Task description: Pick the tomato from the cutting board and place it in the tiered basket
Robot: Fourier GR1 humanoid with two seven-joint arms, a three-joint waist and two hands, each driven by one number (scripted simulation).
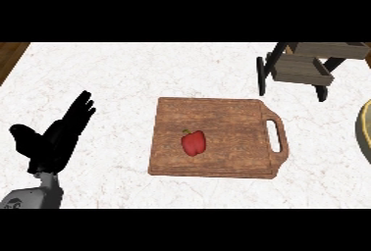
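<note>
1. The left hand (54, 139) showed at the view's left, above the marble counter (109, 73), fingers straight and spread, thumb held apart, holding nothing. It looked like a resting hand rather than a reaching one.
2. The right hand was not in the view, so nothing could be said of it.
3. To the right of that hand, across a stretch of bare counter, lay the wooden cutting board (217, 117), its handle slot on the side away from the hand.
4. On the board, a little below its middle, sat the task's thing: a small red fruit (193, 142) with a green stem. The task calls it a tomato, but its elongated, lobed shape looked more like a red pepper.
5. Its long axis ran roughly up and down the view, stem toward the far edge, so it lay broadside to the left hand.
6. The fruit lay to the hand's right, well apart from it, at about the same depth on the counter.
7. The tiered basket (308, 68), of pale wood on a dark frame, stood at the far right corner, beyond the board, and no fruit could be seen in it.
8. A yellowish rim (364, 132), perhaps a plate, cut in at the right edge.
9. Judged from this, the left was the only hand placed to reach the fruit, though the basket lay on the opposite side.
</note>
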